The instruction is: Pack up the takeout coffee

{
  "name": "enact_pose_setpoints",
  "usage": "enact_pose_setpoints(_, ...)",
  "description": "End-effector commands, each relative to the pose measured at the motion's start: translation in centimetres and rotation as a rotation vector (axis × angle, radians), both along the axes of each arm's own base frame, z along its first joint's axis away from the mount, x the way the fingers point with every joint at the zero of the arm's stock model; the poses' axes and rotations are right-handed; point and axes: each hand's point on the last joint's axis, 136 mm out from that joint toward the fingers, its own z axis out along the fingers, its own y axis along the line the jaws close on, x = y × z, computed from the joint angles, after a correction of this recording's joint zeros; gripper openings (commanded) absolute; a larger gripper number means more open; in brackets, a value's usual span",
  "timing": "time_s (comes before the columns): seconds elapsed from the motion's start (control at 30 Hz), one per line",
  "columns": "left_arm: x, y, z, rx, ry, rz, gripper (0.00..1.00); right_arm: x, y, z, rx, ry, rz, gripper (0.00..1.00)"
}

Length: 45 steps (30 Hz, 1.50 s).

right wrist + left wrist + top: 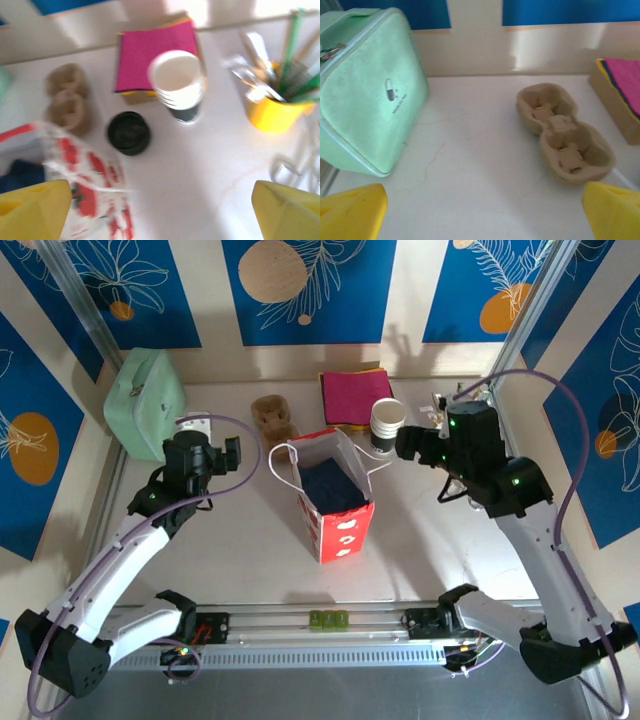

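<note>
Takeout coffee [128, 132] upright on the worktop [200, 170]
Lid up, long axis vertical; left end effector [482, 205] and right end effector [160, 205] released.

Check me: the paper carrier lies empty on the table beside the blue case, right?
No, the case is pale green, not blue; the left wrist view shows it. The paper carrier does lie empty on the table beside it.
</note>
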Motion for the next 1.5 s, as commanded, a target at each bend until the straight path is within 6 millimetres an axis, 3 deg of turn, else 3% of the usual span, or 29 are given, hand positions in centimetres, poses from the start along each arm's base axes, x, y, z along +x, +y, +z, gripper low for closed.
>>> enact_pose_setpoints(0.0, 0.6, 2.1, -1.8, 0.010, 0.000, 0.078, 0.99, 1.4, -3.3, -0.9, -0.017, -0.097, -0.139, 0.99)
enact_pose_setpoints(0.13, 0.8, 4.2, -4.6, 0.052, 0.005, 0.175, 0.99, 2.1, -7.0, -5.2, -0.038, -0.097, -0.271, 0.99)
enact_pose_setpoints(0.4, 1.6, 7.2, -10.3, 0.176, 0.008, 0.308, 0.99, 3.5, -11.2, -13.9, -0.047, -0.118, -0.376, 0.99)
enact_pose_setpoints(0.67, 2.6, 6.9, -15.2, 0.243, -0.004, 0.219, 0.99, 5.6, -10.8, -19.3, -0.077, -0.176, -0.287, 0.99)
enact_pose_setpoints(0.83, 3.8, 6.0, -15.1, 0.190, -0.095, 0.122, 0.99, 7.3, -9.2, -21.3, -0.077, -0.181, -0.203, 0.99)
enact_pose_setpoints(1.03, 4.1, 6.7, -16.3, 0.094, -0.148, 0.063, 0.99, 10.5, -5.6, -20.5, -0.174, -0.262, -0.061, 0.99)
enact_pose_setpoints(1.37, 5.3, 6.0, -17.6, 0.104, -0.127, 0.016, 0.99, 11.9, -6.2, -22.5, -0.107, -0.234, -0.026, 0.99)
enact_pose_setpoints(1.47, 5.5, 6.1, -17.9, 0.106, -0.101, 0.027, 0.99, 11.5, -5.3, -22.8, -0.089, -0.301, 0.029, 0.99)
